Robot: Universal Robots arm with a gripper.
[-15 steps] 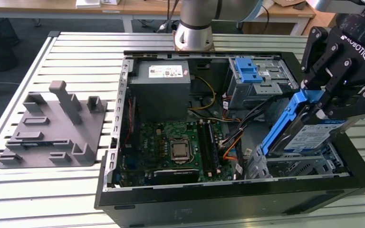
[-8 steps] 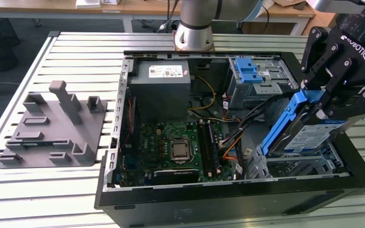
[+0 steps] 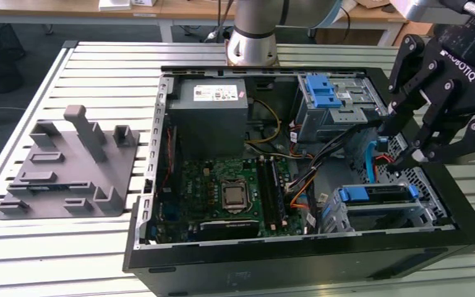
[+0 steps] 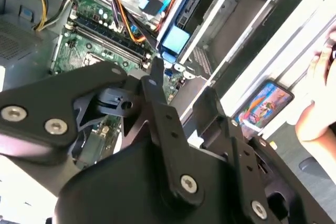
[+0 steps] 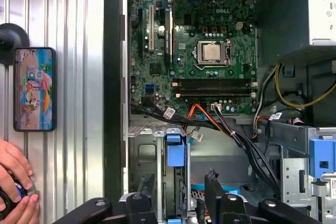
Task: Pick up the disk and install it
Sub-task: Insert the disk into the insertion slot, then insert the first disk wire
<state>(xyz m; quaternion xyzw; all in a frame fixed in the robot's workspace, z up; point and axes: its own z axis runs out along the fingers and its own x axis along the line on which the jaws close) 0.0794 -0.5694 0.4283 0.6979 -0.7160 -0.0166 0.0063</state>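
Hovering over the open case [image 3: 303, 263] on the bench [image 3: 97, 62], the hand [image 3: 402, 147] has its fingers spread and empty. The disk [image 3: 375, 193] stands on edge in the metal cage [image 3: 425, 213] beneath it, showing a thin grey edge framed by its blue carrier.

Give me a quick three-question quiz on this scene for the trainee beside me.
1. True or false: the gripper is shut on the disk.
2. In the first wrist view, what lies on the table beside the computer case, close to a person's hand? A) a phone B) a screwdriver C) a mug
3. What colour is the plastic frame around the disk?

Key: 1 false, the gripper is open and holds nothing. 2 A. 3 blue.
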